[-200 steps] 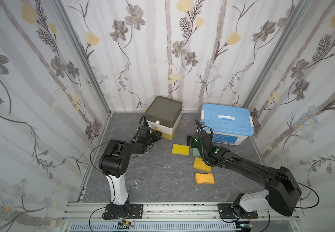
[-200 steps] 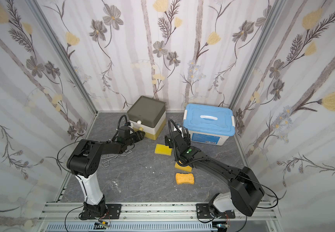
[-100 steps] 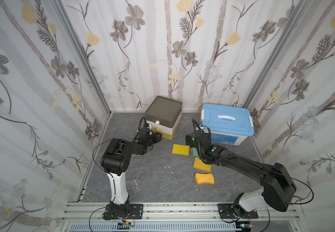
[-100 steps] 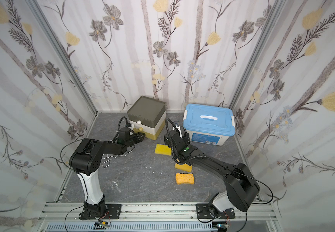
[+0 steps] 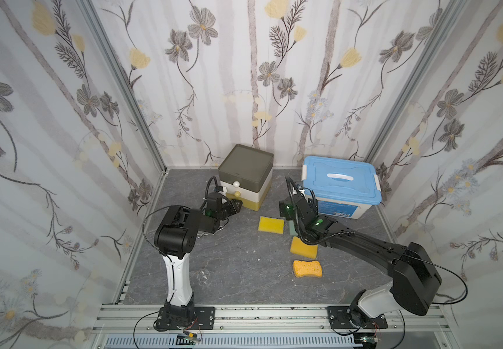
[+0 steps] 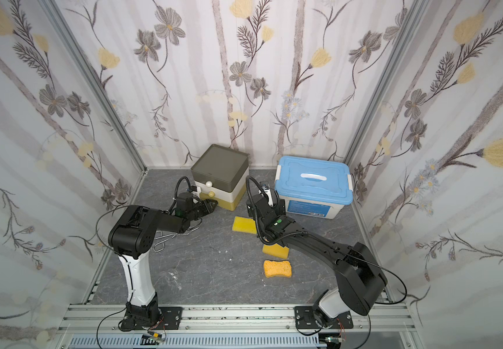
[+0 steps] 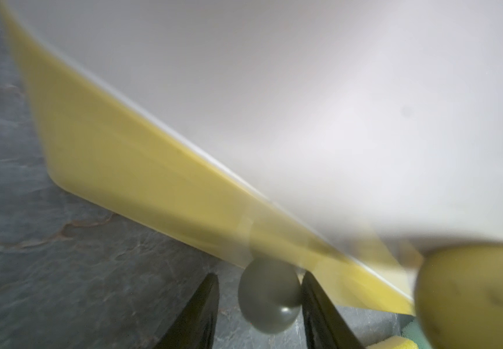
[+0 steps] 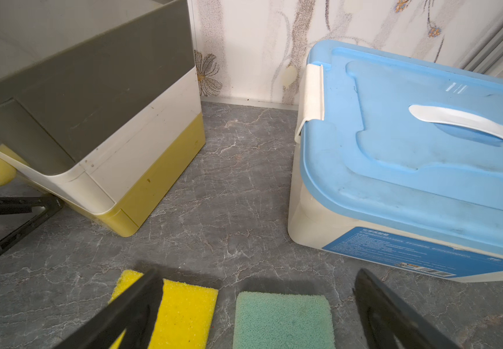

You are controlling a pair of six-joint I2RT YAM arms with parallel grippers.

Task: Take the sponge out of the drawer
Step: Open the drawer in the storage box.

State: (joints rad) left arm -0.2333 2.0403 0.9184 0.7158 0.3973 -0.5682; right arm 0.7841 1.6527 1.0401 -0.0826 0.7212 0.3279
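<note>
The drawer unit [image 5: 245,169] has a grey, a white and a yellow tier, and all drawers look pushed in. The sponge is in plain view. My left gripper [image 5: 238,203] is low at the yellow bottom drawer [image 7: 123,169]. Its jaws stand round that drawer's grey knob [image 7: 269,296], one finger at the knob and a gap left on the other side. My right gripper [image 8: 259,314] hangs wide open just above a green foam block [image 8: 283,320], holding nothing.
Loose foam blocks lie on the floor: yellow [image 5: 271,224], yellow-orange [image 5: 303,247] and orange [image 5: 307,268]. A blue-lidded box [image 5: 339,181] stands to the right of the drawer unit. Bent wire [image 6: 165,238] lies under my left arm. Walls close three sides.
The left gripper has edged closer to the base of the drawer unit. The right wrist has shifted a little to the left.
</note>
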